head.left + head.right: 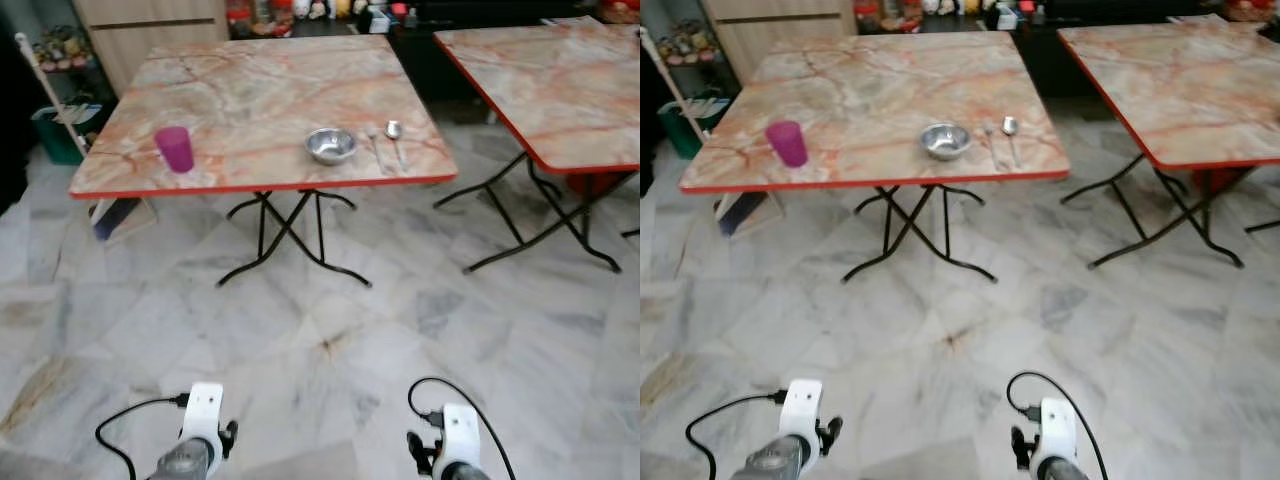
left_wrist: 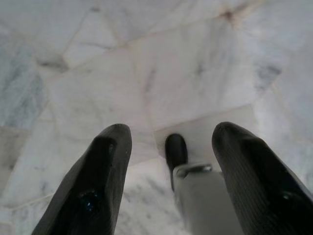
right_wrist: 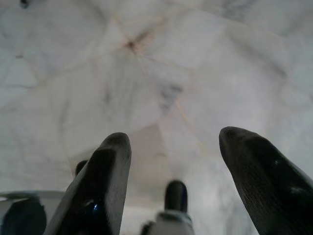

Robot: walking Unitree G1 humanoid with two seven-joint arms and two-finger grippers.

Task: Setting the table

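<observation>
— What is nearest to you?

— My own two arms, low before me over the marble floor. My left tool hangs above the pale tiles with its two black fingers spread apart and nothing between them. My right tool hangs the same way, fingers apart and empty, with only the veined floor beyond them.

— And further out?

— The near surface, a square folding one with a marbled pink top, a red edge and crossed black legs. It stands well apart from me across the open floor.

— What lies on it?

— Towards my left, close to the front edge, a purple cup standing upright. Towards my right, also near the front edge, a steel bowl sitting mouth up. Just beside the bowl, on its right, lie a fork and a spoon, side by side and close together.

— Which way do they point?

— Their long axes run front to back, roughly parallel, handles towards the front edge. The spoon's bowl end lies on the far side, away from me. The fork is too small for me to make out its tines.

— Anything beyond?

— A second surface of the same kind stands to my right. Behind both, a wooden cabinet and a dark shelf with small items too blurred to name.
</observation>
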